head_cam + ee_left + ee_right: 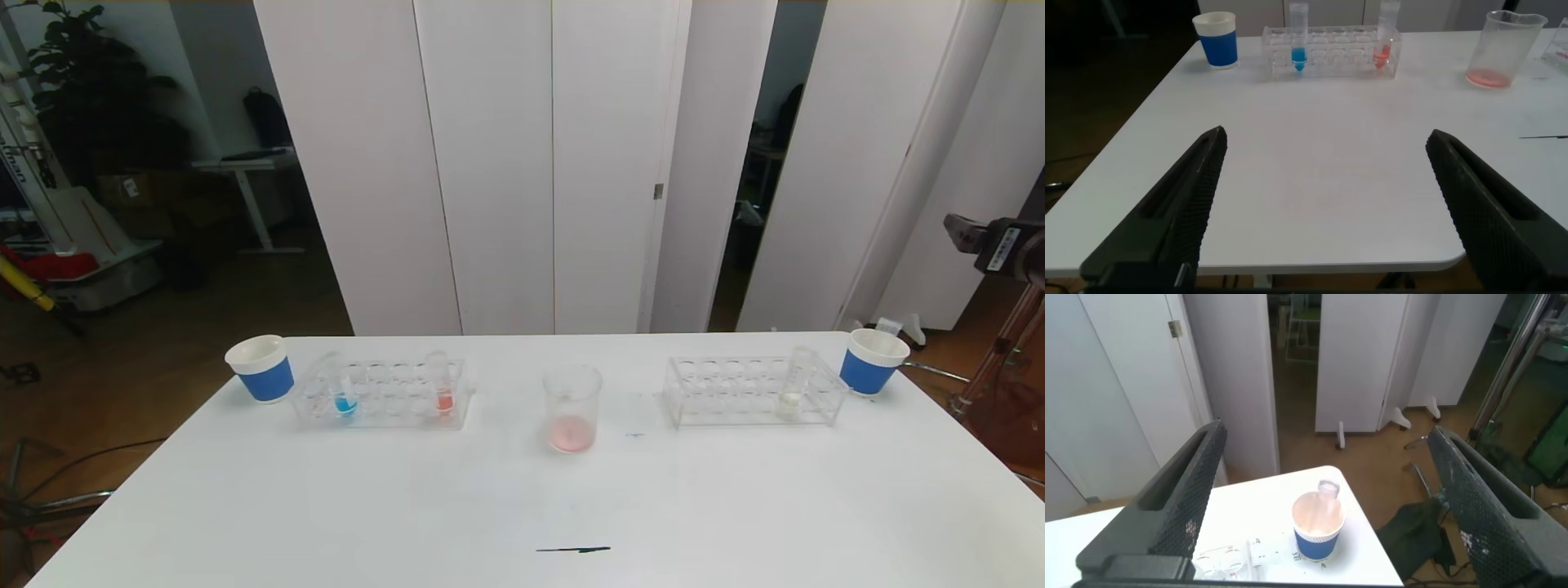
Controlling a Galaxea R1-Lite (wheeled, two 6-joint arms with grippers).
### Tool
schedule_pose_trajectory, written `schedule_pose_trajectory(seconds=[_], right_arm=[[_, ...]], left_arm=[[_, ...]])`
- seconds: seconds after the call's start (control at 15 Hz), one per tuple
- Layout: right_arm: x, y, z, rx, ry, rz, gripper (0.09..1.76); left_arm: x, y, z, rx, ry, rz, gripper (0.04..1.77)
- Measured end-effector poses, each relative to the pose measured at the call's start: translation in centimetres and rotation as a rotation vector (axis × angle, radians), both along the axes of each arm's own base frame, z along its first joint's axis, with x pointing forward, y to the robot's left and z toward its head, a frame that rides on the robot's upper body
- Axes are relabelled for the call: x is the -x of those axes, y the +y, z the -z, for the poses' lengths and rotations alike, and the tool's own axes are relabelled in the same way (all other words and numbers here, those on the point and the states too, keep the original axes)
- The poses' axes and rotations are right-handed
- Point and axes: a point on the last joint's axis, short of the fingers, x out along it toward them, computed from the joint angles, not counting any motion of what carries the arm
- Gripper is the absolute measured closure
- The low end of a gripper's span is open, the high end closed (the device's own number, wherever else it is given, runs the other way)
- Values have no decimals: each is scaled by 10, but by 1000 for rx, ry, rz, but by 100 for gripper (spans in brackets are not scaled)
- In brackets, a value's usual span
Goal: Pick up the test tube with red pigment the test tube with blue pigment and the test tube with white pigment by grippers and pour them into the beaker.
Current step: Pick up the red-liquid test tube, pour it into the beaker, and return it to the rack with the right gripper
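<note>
While only the right gripper shows in the head view, the worktop layout is plain: the beaker stands mid-worktop with pink-red liquid already at its bottom. To its left a clear rack holds the test tube with blue pigment and a tube with red liquid; to its right a second rack holds the test tube with white pigment. A blue-banded cup stands at each far end.

From the left wrist view, the left gripper hangs released and empty over the near worktop, well short of the blue tube.

From the right wrist view, the right gripper is likewise spread and empty, above the worktop's far right corner near the other cup.

Judging from this, blue comes next: approach level, close on the tube's upper part above the rack, lift straight up before tilting over the beaker.
</note>
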Motion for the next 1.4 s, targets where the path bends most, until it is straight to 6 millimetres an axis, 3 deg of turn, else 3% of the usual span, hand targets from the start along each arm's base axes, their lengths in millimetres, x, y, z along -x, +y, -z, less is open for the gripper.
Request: schedule_pose_trajectory(seconds=[0.4, 0.6, 0.8, 1.0, 1.27, 1.4], right_arm=[[145, 34, -39, 84, -101, -80, 10], [217, 52, -36, 124, -126, -112, 10], [277, 63, -11, 130, -117, -158, 10], [301, 65, 37, 111, -74, -179, 10], [302, 63, 104, 17, 33, -165, 10], [306, 63, 125, 7, 56, -180, 10]], left_arm=[[0, 0, 0, 0, 0, 0, 7], [0, 0, 0, 0, 0, 0, 7], [0, 0, 0, 0, 0, 0, 7], [0, 0, 0, 0, 0, 0, 7], [0, 0, 0, 0, 0, 0, 7], [0, 0, 0, 1, 0, 0, 7]])
